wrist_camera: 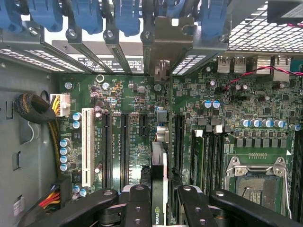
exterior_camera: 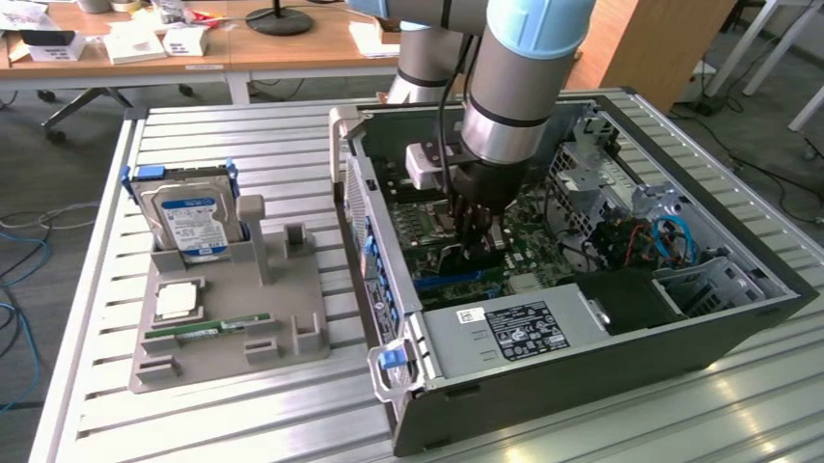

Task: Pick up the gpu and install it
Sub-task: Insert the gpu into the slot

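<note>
The gpu (wrist_camera: 158, 179) is cut off where the jaws hold it

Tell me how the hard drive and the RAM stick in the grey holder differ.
Pose: the hard drive stands upright in the grey holder; the RAM stick lies low and lengthwise.
Look: the hard drive is silver with a blue-and-white label, the RAM stick green.
Size: the hard drive is far broader than the narrow RAM stick.
Both sit in the same holder, outside the computer case.
</note>
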Robot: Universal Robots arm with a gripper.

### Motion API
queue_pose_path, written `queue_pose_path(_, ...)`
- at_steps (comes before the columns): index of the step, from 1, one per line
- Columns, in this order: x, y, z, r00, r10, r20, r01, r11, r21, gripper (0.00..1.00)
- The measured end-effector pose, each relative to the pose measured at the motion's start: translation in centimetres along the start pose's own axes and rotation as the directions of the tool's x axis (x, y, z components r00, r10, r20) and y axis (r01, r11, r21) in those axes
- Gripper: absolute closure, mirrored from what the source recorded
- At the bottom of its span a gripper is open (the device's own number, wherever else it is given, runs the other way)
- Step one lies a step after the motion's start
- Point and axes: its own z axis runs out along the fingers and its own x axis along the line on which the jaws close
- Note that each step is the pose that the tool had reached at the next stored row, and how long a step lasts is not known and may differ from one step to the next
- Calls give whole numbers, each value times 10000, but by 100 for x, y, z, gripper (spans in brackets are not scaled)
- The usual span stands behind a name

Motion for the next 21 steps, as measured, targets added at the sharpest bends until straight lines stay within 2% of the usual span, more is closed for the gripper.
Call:
queue_pose_path(6, -1, 0, -29, 10000, 0, 2, 0, 10000, 2, 74)
queue_pose_path(11, -1, 0, -27, 10000, 0, -20, 0, 10000, 1, 74)
queue_pose_path(21, 1, 0, -20, 10000, 1, -20, -1, 10000, 2, 74)
